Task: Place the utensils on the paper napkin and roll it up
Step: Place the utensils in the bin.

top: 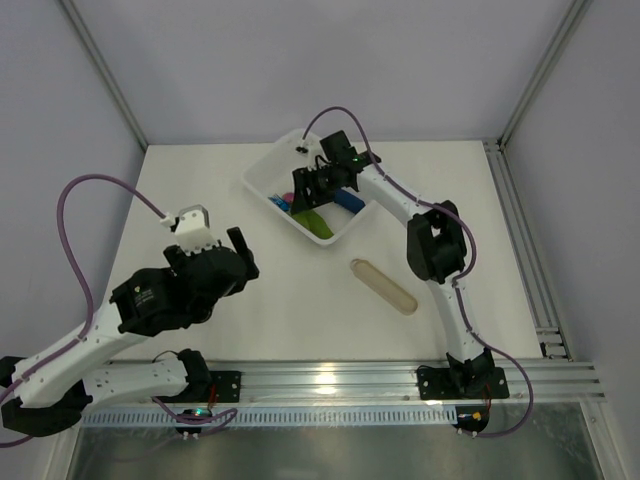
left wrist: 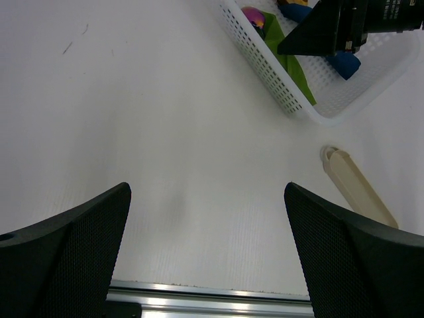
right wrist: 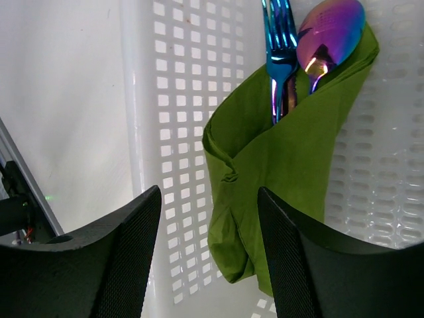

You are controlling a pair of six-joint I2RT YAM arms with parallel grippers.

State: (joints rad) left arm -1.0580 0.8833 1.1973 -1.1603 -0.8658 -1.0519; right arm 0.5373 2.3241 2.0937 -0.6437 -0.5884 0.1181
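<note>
Right end effector [right wrist: 209, 258] above paper napkin [right wrist: 285, 165], utensils [right wrist: 298, 46] tucked inside

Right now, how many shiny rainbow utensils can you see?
2: a fork and a spoon, side by side, tucked in the green napkin inside the white basket. More may be hidden.

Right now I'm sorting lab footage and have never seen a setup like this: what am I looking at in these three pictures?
Two robot arms are bolted to a white table. One picture looks down from above; the other two come from cameras on each wrist. A white basket holds a green napkin wrapped around a shiny rainbow fork and spoon. A beige oblong piece lies on the table. The right end effector hovers over the napkin, gripping nothing; the left end effector is open and empty.
</note>
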